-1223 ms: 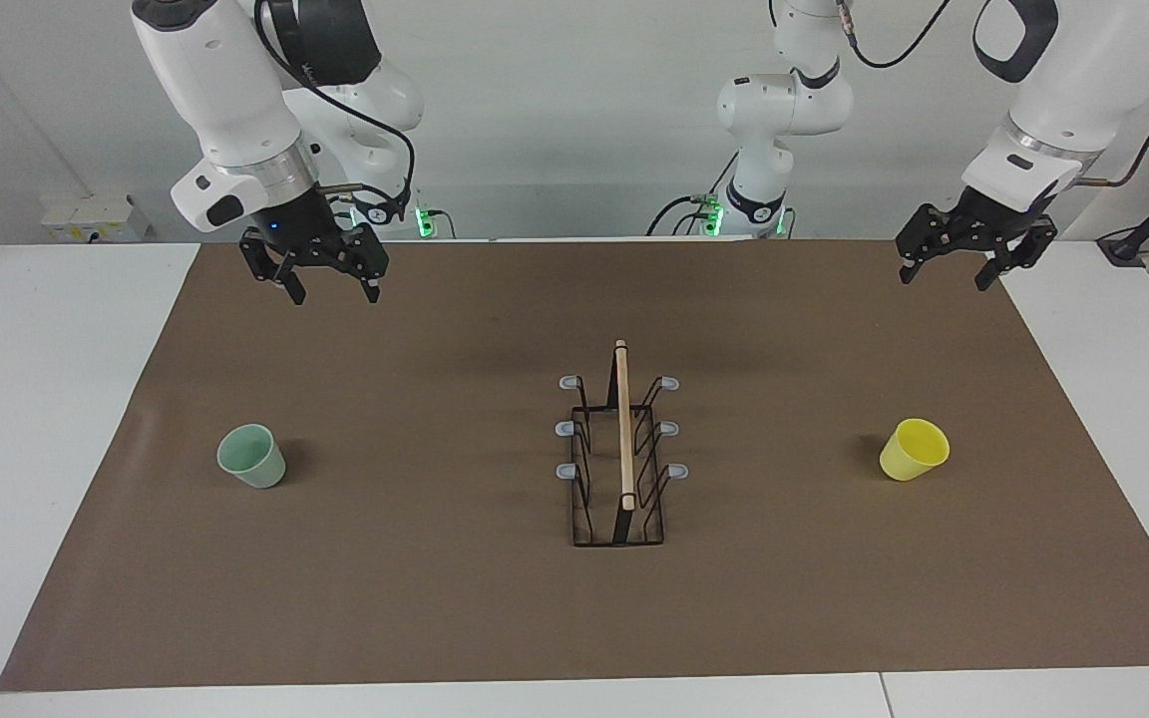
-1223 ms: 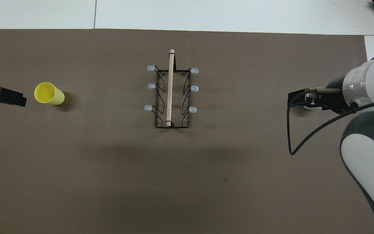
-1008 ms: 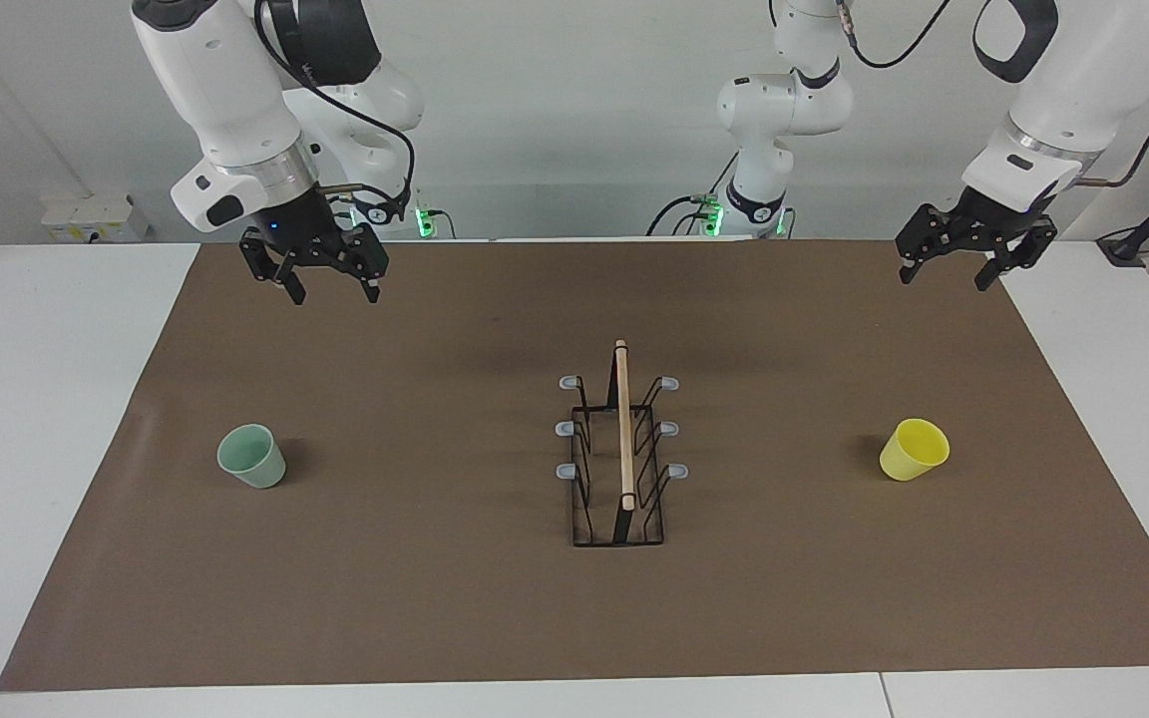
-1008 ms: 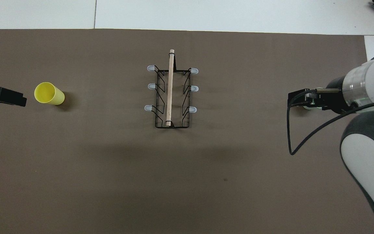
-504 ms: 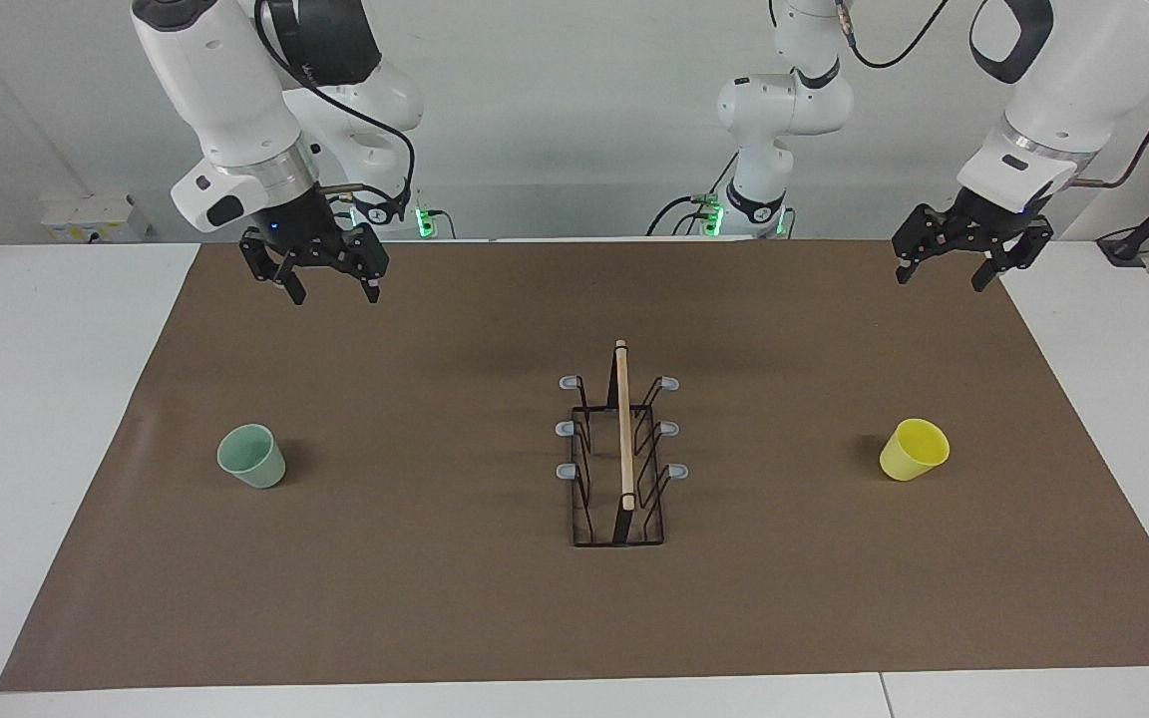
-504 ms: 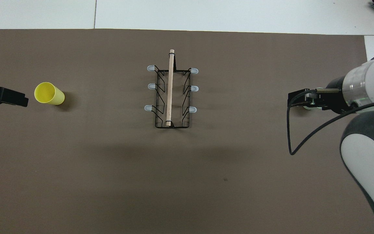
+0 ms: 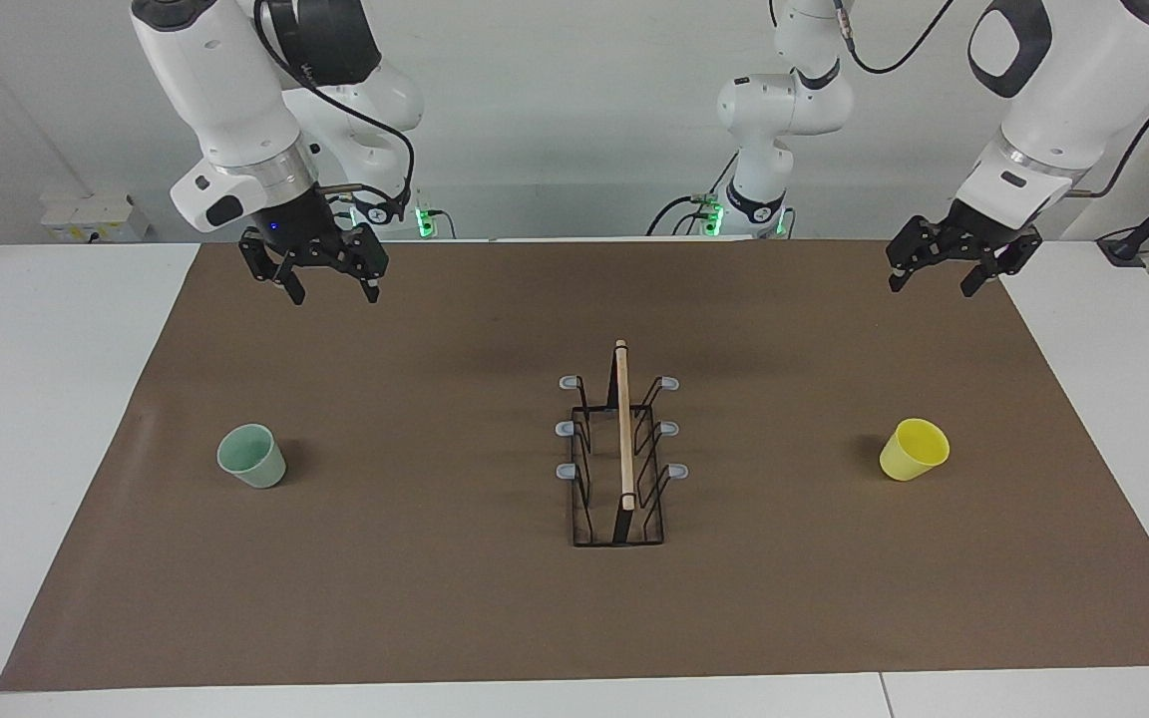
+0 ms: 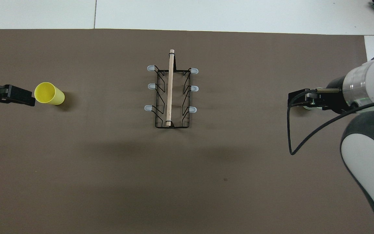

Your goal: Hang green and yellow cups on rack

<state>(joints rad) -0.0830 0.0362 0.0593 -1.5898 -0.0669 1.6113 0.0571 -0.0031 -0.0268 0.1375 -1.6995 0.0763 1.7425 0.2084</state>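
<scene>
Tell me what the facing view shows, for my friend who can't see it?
A black wire rack stands mid-table, a green cup and a yellow cup upright beside it toward each end. The right pincer and left pincer hang open, holding nothing.

Upright cups (image 7: 251, 456) (image 7: 914, 450) — flanking rack (image 7: 620, 459)

Facing view: high camera across the table from the robots, looking toward them and down; whole brown mat (image 7: 435, 598) and both arm bases in frame, at a distance.
Overhead view: camera high above the robots' end, looking forward and steeply down; closer.
Shared: mat, rack (image 7: 620, 454) (image 8: 171, 94), yellow cup (image 7: 914, 449) (image 8: 48, 93), half a turn apart.
</scene>
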